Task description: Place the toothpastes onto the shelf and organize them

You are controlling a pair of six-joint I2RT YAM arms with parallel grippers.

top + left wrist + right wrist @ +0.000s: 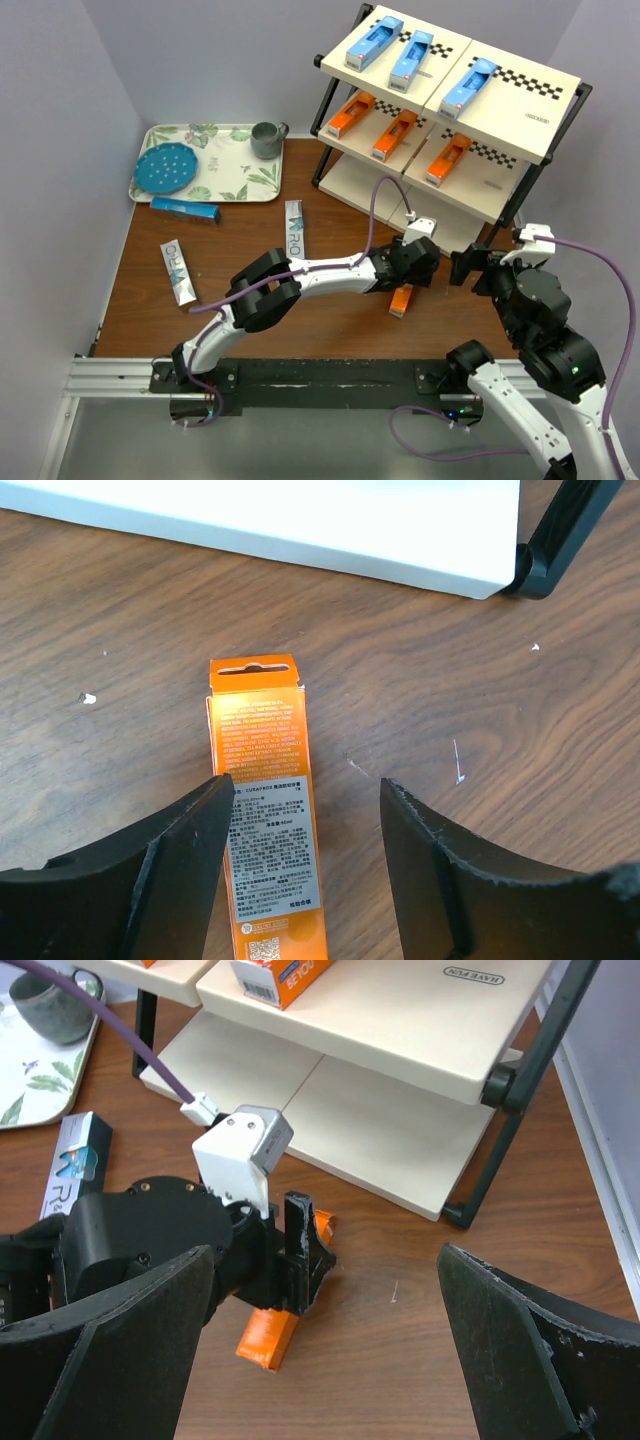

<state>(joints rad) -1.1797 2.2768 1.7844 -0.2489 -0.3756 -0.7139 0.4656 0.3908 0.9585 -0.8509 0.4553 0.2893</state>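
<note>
Only the left wrist view shows fine print on the orange toothpaste box (265, 810), flat on tabletop (500, 730), left hand (303, 785) released, straddling it, right hand (322, 1250) released, empty

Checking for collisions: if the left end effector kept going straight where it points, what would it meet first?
Probably the orange box on the table, lying partly between its open fingers.

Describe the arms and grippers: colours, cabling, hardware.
Left arm and right arm: black joint housings, white link tubes. A purple cable runs to each wrist, ending at a white camera box. Jaws are black, broad and tapered, with rough-textured inner faces.
</note>
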